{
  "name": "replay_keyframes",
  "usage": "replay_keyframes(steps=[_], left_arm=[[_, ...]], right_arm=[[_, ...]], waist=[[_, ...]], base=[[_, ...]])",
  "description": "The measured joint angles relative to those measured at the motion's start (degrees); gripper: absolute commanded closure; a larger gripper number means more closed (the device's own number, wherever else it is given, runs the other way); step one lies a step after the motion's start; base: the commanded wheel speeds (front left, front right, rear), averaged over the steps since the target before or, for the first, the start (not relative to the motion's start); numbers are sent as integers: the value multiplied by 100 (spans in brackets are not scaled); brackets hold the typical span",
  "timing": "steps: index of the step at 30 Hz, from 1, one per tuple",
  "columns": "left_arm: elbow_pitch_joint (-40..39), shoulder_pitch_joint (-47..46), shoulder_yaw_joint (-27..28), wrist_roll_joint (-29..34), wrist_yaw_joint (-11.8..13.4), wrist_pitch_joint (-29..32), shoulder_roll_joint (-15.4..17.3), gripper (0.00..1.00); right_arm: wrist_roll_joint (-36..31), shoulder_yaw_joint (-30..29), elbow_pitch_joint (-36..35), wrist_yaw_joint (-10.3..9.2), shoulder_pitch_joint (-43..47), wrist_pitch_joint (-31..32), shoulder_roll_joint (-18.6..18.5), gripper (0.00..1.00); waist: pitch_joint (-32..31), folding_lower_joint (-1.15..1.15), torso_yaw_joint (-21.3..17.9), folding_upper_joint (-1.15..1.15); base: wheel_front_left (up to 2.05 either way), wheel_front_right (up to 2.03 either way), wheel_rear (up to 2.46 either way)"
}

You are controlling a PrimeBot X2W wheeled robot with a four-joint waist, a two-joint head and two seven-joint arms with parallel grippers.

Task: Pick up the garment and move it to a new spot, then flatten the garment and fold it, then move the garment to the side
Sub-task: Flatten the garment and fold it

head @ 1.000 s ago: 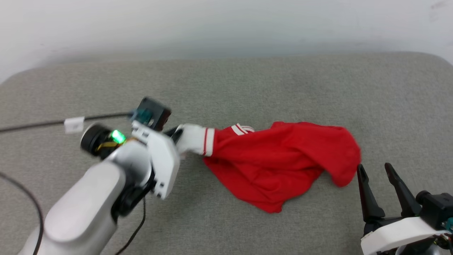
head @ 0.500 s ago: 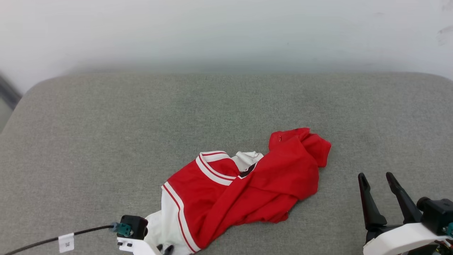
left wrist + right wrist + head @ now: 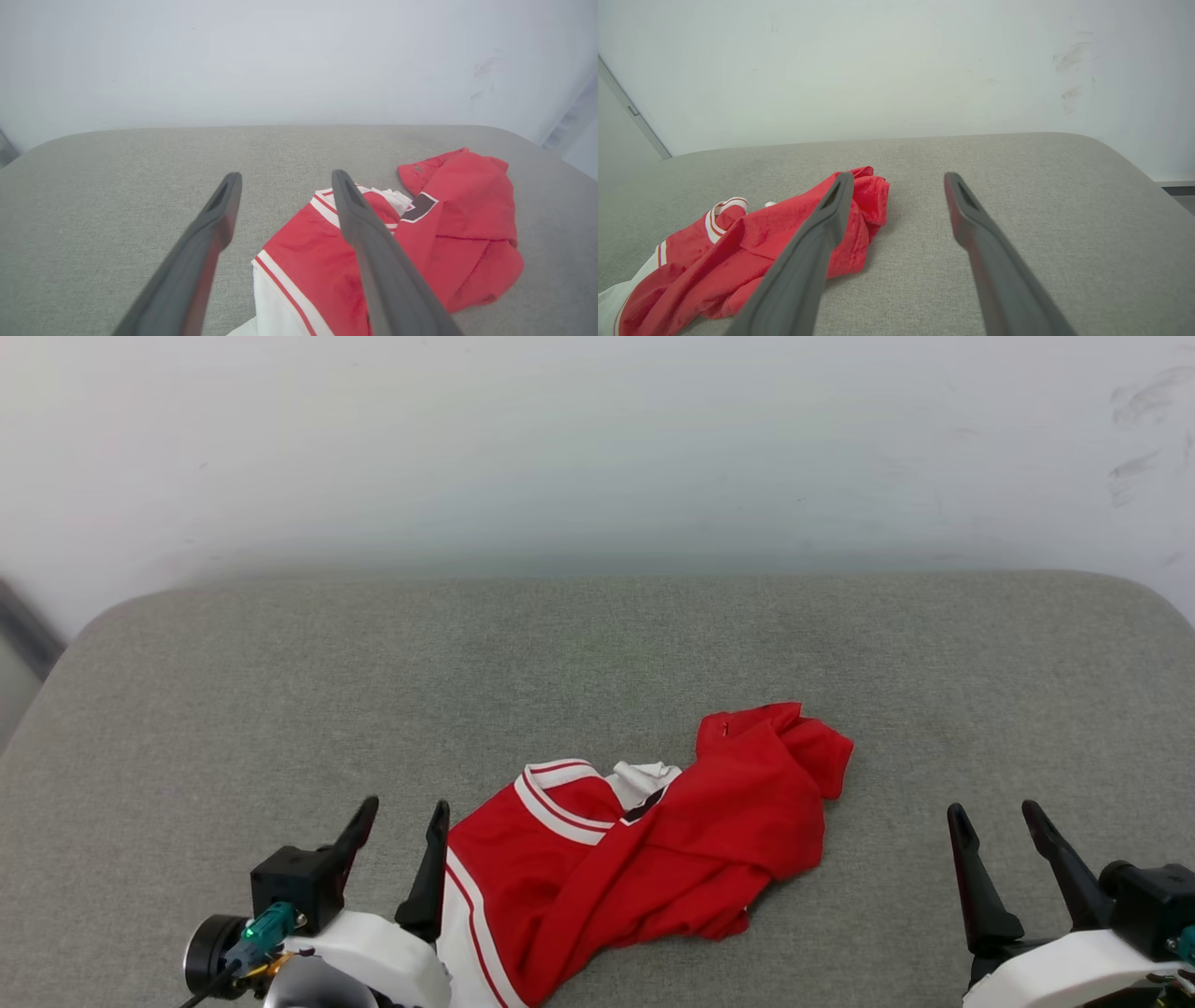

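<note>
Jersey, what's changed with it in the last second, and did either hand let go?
The left hand had the jersey by its white sleeve, drew it toward the robot, then let go; it now stands open at the edge of the crumpled heap. The right hand stayed open and empty, apart from the jersey.

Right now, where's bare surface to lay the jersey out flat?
Free: the wide band of grey surface between wall and garment; the corner left of the left gripper; the strip between garment and right gripper. Crowded: front centre, where the crumpled garment lies right beside the left gripper.
</note>
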Motion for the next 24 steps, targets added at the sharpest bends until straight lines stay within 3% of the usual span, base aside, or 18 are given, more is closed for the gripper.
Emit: replay_keyframes(steps=[4,11,19,24], left_arm=[[-104,-42,75,237,145,-432,-60,0],[-218,-92,96,402,287,-553,-142,0],[-354,-142,76,411,328,-578,-201,0],[-435,-299,58,447,270,-601,-243,0]], right_arm=[[-52,27,-49,0,0,55,0,0],[112,-193,-36,0,3,304,1,0],[605,-693,942,0,-575,1336,-89,0],[915,-692,1767,-1,-1467,1890,-553,0]], waist=[[-15,0,-3,0],[-11,0,127,0],[79,0,502,0],[330,0,748,0]], base=[[0,0,0],[0,0,0],[0,0,0],[0,0,0]])
